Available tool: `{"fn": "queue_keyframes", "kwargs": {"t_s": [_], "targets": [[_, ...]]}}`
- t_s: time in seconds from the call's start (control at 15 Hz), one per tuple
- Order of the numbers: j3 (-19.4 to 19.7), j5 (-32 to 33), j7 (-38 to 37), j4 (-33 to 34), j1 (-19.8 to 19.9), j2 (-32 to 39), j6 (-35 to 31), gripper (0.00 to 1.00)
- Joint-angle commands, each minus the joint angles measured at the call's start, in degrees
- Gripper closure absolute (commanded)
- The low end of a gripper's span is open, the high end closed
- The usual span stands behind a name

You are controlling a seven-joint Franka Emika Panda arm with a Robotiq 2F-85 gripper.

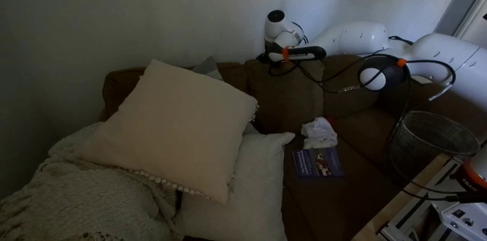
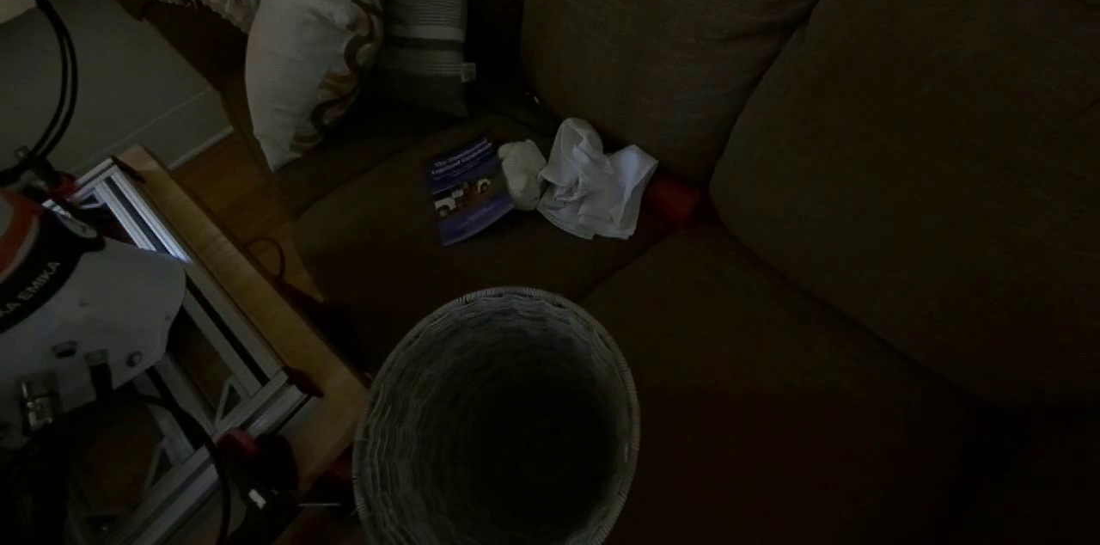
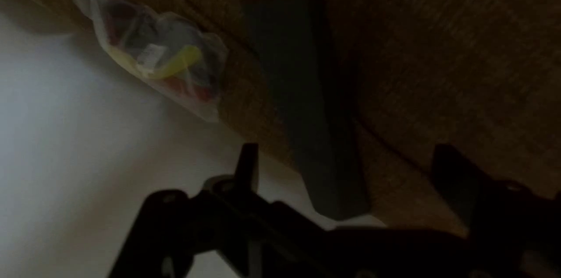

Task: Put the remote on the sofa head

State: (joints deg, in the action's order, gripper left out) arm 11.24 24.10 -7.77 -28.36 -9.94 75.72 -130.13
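Note:
The remote (image 3: 302,94), a dark grey-green oblong, lies on brown sofa fabric in the wrist view. Its lower end overlaps the pale wall in the picture. The fabric under it appears to be the sofa head (image 3: 416,94) beside the wall; the sofa head (image 1: 232,67) also shows in an exterior view. My gripper (image 3: 346,151) is open, with one finger on each side of the remote's lower end and gaps on both sides. In an exterior view the gripper (image 1: 263,57) is a dark shape at the backrest top, partly hidden. The remote is not visible in either exterior view.
A clear plastic bag (image 3: 162,56) of colourful items lies beside the remote, against the wall (image 3: 87,159). Cream pillows (image 1: 182,127), a blue booklet (image 1: 319,162), a white crumpled cloth (image 1: 320,132) and a woven basket (image 2: 498,296) are on or by the sofa.

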Motion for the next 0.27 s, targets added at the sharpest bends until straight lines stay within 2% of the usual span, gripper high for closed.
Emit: {"fn": "queue_keyframes", "kwargs": {"t_s": [0.0,0.13,0.2], "targets": [[-7.8,-4.7,11.02,-1.84,0.17,-4.51,1.4,0.01],[-11.83,-5.94,16.28,-2.06,0.15,-6.12,-0.35,0.0],[-8.49,-3.55,11.1,-0.06,-0.25,-3.64,-0.04,0.0]]}}
